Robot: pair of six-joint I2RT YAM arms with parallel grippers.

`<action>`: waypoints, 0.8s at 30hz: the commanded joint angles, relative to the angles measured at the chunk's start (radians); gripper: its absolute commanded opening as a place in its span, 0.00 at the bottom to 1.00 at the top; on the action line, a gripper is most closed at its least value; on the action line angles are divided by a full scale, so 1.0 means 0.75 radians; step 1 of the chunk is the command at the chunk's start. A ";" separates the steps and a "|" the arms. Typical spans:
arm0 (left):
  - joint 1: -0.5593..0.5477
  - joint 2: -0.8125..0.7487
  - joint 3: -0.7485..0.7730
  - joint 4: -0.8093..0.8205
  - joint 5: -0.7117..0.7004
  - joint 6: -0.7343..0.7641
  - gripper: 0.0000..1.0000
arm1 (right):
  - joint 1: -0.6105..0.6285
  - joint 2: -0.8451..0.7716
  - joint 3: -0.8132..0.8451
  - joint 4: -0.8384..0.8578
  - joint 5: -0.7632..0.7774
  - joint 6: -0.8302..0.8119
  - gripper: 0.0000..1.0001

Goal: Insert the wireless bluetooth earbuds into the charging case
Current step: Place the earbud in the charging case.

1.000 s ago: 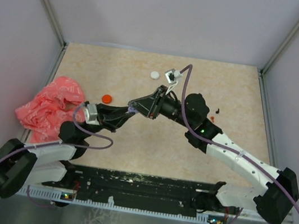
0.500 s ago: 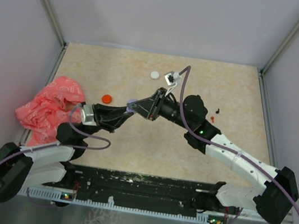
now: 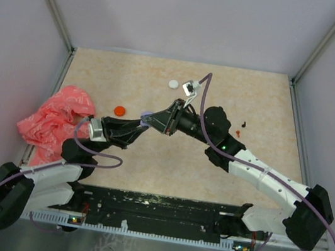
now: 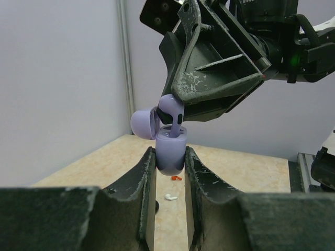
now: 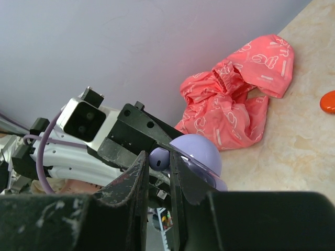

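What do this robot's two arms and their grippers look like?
The left arm and right arm have white links between bulky black joints, with a lilac cable looping along each. A small green light glows on the right arm. The left gripper and right gripper are black, two-fingered, scuffed with pale wear marks.

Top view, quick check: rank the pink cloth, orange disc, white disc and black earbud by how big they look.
1. pink cloth, by far the largest.
2. orange disc and white disc: they look about alike, so no ranking between them.
3. black earbud, a tiny speck, smallest.
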 commanded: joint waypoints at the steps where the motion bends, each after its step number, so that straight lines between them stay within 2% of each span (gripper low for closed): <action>1: 0.000 -0.027 0.027 0.362 0.011 -0.015 0.00 | 0.010 0.014 0.014 0.066 -0.015 0.029 0.09; 17: 0.001 -0.042 0.013 0.362 -0.013 0.013 0.00 | 0.011 -0.014 -0.015 0.019 0.040 0.029 0.09; 24: 0.001 -0.056 0.010 0.362 -0.020 0.008 0.00 | 0.012 -0.028 -0.031 -0.009 0.060 0.023 0.13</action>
